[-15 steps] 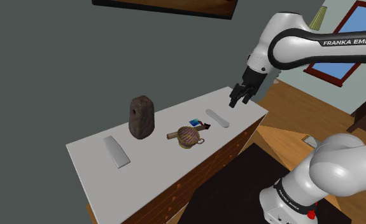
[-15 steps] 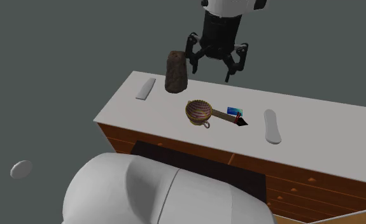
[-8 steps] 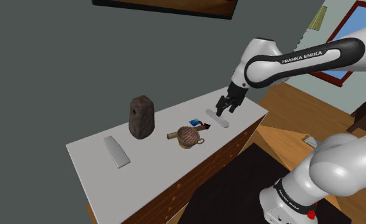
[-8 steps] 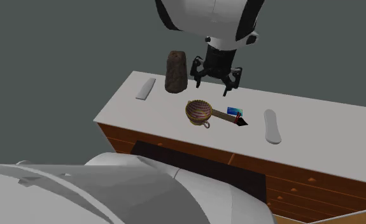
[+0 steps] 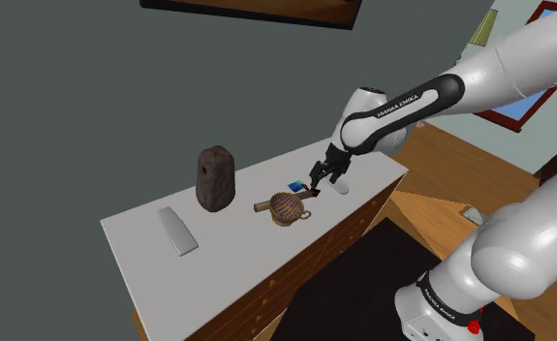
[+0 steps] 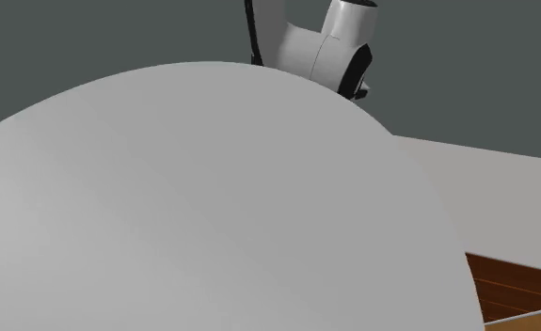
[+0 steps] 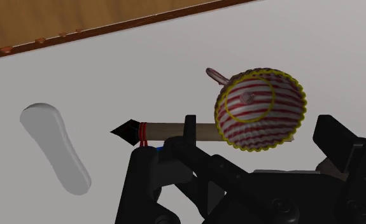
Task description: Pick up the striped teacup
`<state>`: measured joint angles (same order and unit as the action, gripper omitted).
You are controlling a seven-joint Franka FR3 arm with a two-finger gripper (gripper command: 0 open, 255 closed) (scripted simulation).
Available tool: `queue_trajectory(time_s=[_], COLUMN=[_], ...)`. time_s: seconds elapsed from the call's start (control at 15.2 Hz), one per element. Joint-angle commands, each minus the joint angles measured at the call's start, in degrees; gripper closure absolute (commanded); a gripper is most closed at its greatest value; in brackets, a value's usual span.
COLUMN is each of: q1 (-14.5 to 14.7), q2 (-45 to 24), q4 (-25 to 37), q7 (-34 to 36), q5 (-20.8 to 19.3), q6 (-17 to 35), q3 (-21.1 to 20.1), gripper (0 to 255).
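The striped teacup (image 5: 286, 207) stands upright on the white dresser top (image 5: 228, 252). Its outside looks purple and yellow; its inside is red and white with a yellow rim (image 7: 260, 109). A small handle sticks out from its side. A brown stick (image 7: 175, 130) with a black tip and red bands lies against the cup. My gripper (image 5: 322, 181) hovers low, just off the cup on the shoulder view's right. It is open, with nothing between the fingers (image 7: 331, 133); past the fingertips lies the cup.
A brown rock-like block (image 5: 215, 177) stands at the back of the dresser top. A grey flat bar (image 5: 177, 231) lies toward the shoulder view's left. A white oblong piece (image 7: 54, 146) and a blue card (image 5: 293, 186) lie near the gripper. My own white arm (image 6: 212, 207) blocks the second exterior view.
The arm has stretched out and come down toward the shoulder view's left, bringing the gripper from above the dresser's end to just beside the cup. It now covers the second exterior view.
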<state>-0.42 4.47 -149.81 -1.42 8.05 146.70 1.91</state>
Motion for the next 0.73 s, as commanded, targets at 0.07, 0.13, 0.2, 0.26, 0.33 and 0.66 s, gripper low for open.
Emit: queue_trajectory(time_s=[0.07,0.13,0.2,0.26,0.33,0.66], q1=[0.26,0.19,0.04,-0.2,-0.53,-2.3], q2=[-8.58,-11.16,-13.74,-16.3,-18.84,-27.93], q4=[2.68,3.73,4.86,6.08,7.37,12.01], q7=[-2.16,-2.99,-3.84,-4.69,-5.5,-8.05], q5=[2.96,4.05,5.16,6.25,7.28,10.24], q6=[6.04,7.59,9.05,10.41,11.68,16.25], q3=[-0.02,-0.17,-0.41,-0.75,-1.16,-3.19], gripper=[0,0,0,0,0,0])
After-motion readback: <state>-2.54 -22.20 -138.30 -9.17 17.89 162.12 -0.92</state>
